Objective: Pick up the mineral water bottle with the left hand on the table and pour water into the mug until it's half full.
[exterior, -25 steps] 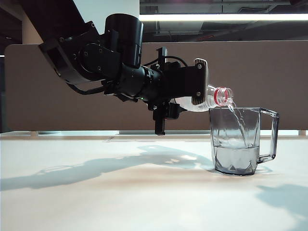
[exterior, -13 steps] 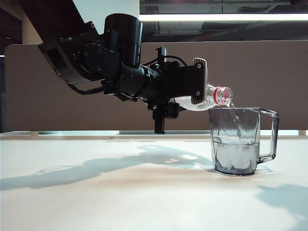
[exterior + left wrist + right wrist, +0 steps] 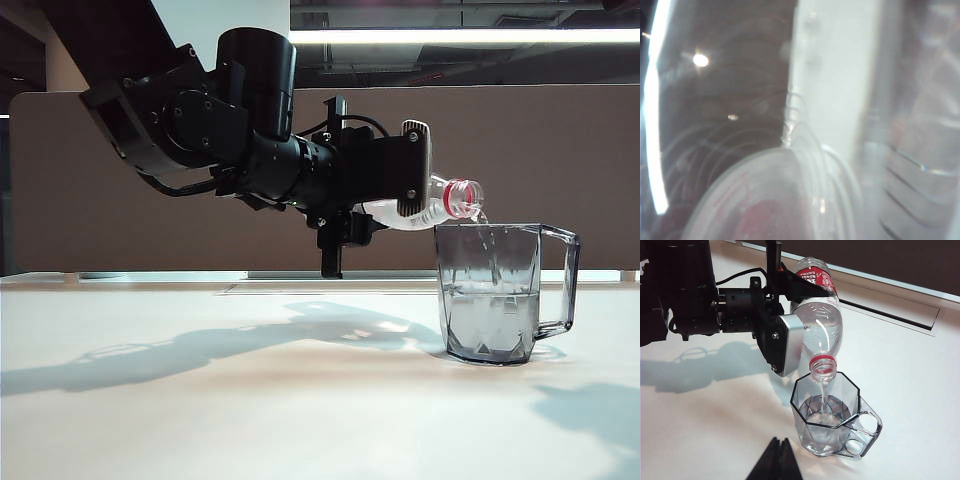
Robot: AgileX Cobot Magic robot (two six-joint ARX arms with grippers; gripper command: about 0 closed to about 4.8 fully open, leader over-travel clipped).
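Bottle (image 3: 440, 203) is held nearly level above the bench (image 3: 250, 400), clamped about its body by the left end effector (image 3: 405, 195), with its open, red-ringed neck just over the rim of the mug (image 3: 500, 295). A thin stream of water runs from the neck into the mug, which stands upright on the bench, water reaching roughly mid-height. Right end effector (image 3: 777, 460) shows only at the edge of its own wrist view, fingertips pressed together, near the mug but apart from it.
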